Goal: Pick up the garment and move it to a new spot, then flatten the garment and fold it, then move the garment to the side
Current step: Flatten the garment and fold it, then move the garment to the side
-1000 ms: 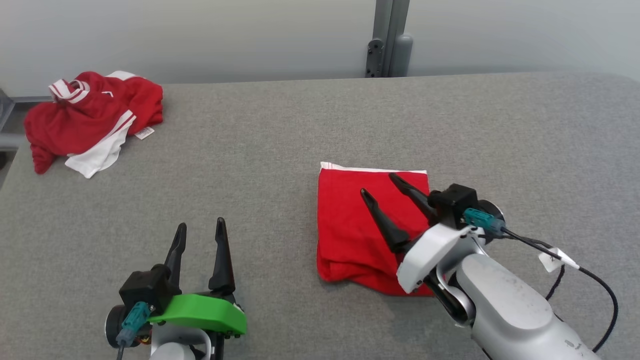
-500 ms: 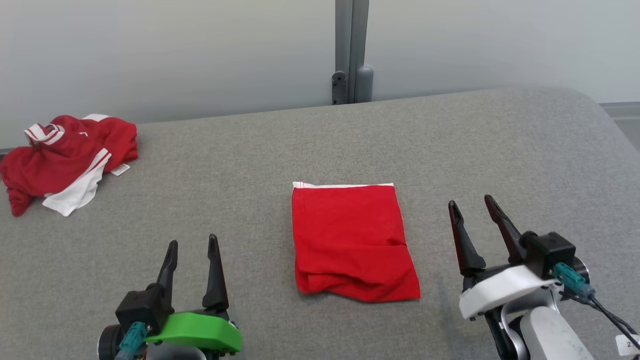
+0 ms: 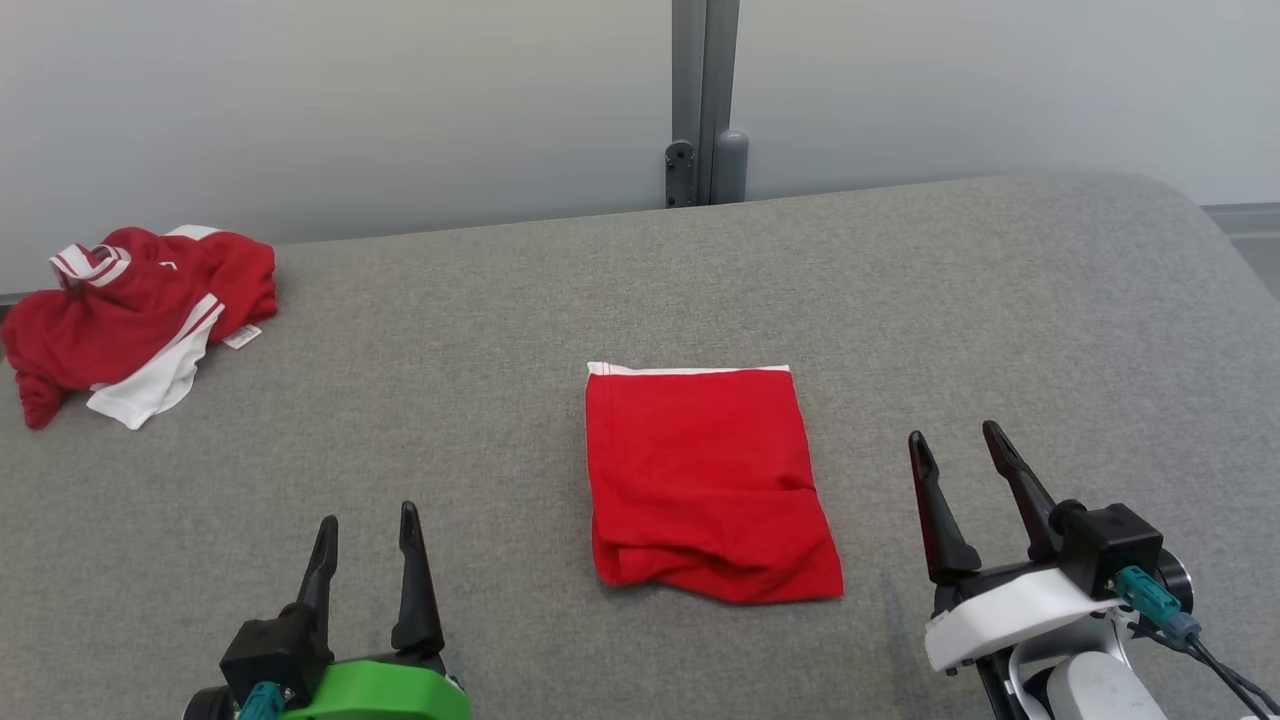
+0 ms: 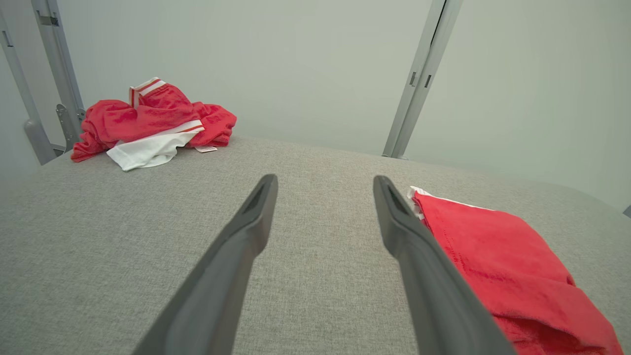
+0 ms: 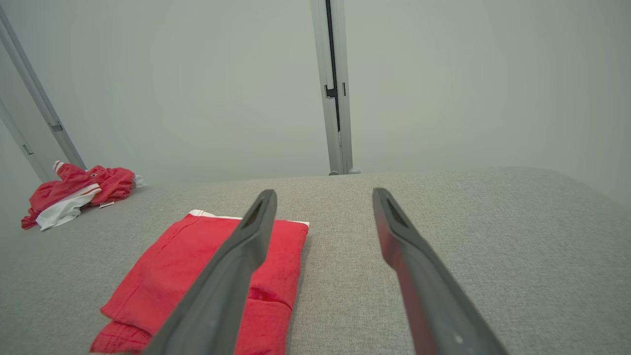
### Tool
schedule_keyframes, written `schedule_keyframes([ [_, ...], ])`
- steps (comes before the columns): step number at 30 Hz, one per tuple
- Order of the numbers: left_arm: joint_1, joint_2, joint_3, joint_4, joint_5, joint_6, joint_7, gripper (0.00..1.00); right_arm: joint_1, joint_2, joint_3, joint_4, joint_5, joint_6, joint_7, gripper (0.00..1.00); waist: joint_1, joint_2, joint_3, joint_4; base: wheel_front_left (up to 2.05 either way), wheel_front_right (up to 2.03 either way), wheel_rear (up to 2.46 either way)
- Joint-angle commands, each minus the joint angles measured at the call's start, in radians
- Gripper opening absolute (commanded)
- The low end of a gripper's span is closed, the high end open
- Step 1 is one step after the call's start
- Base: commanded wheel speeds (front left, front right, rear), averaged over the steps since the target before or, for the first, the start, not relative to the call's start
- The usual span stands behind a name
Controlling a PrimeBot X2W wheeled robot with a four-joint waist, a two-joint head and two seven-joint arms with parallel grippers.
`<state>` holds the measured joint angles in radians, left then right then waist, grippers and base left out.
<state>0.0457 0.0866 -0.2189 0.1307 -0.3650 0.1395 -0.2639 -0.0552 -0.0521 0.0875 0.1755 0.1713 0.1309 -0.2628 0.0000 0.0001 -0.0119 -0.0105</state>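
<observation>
Lying at the middle of the grey fabric worktop (image 3: 450,330) is one folded red garment (image 3: 700,480), with a white edge on its far side. A second, crumpled red-and-white garment (image 3: 130,310) sits at the far left corner. Two tools hover at the near side, the left tool (image 3: 367,518) and right tool (image 3: 953,432), each spread wide and holding nothing, flanking the folded piece. Behind stand a pale wall (image 3: 350,100) and one grey post (image 3: 705,100).

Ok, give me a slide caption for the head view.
Folded red garment on the table, left gripper and right gripper flanking it, jaws open; crumpled red-and-white garment far left.
</observation>
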Motion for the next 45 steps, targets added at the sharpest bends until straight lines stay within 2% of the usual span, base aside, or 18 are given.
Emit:
schedule_keyframes([
  [1,0.012,-0.002,0.006,0.003,0.010,-0.006,-0.001,1.00,0.008,0.000,-0.003,-0.003,-0.008,0.000,-0.003,1.00,0.0000,-0.0001,0.000,0.003,0.00,0.00,0.00],
  [15,0.006,-0.022,0.024,0.012,0.027,-0.028,0.000,1.00,-0.013,0.001,-0.007,0.033,-0.004,0.000,-0.003,1.00,0.0000,-0.0001,0.009,0.021,0.00,0.00,0.00],
  [19,-0.004,-0.025,0.019,0.015,0.032,-0.031,0.000,1.00,-0.058,-0.029,0.004,0.081,0.031,0.000,0.051,1.00,0.0000,-0.0001,0.026,0.035,0.00,0.00,0.00],
  [23,-0.020,-0.029,0.017,0.018,0.031,-0.034,0.000,1.00,-0.123,-0.085,0.033,0.130,0.097,0.000,0.154,1.00,0.0000,-0.0001,0.057,0.053,0.00,0.00,0.00],
  [32,-0.074,-0.034,0.006,0.021,0.018,-0.042,0.000,1.00,-0.272,-0.179,0.152,0.241,0.325,0.000,0.393,1.00,0.0000,-0.0001,0.149,0.118,0.00,0.00,0.00],
  [36,-0.094,-0.035,0.003,0.023,0.016,-0.043,-0.001,1.00,-0.324,-0.193,0.194,0.303,0.391,0.000,0.428,1.00,0.0000,-0.0001,0.185,0.149,0.00,0.00,0.00],
  [44,-0.114,-0.036,-0.002,0.020,0.007,-0.035,-0.001,1.00,-0.390,-0.193,0.268,0.421,0.470,0.000,0.399,1.00,0.0000,-0.0001,0.219,0.188,0.00,0.00,0.00],
  [45,-0.115,-0.036,-0.002,0.019,0.007,-0.034,-0.001,1.00,-0.395,-0.194,0.277,0.427,0.476,0.000,0.394,0.58,0.0000,-0.0001,0.220,0.189,0.00,0.00,0.00],
])
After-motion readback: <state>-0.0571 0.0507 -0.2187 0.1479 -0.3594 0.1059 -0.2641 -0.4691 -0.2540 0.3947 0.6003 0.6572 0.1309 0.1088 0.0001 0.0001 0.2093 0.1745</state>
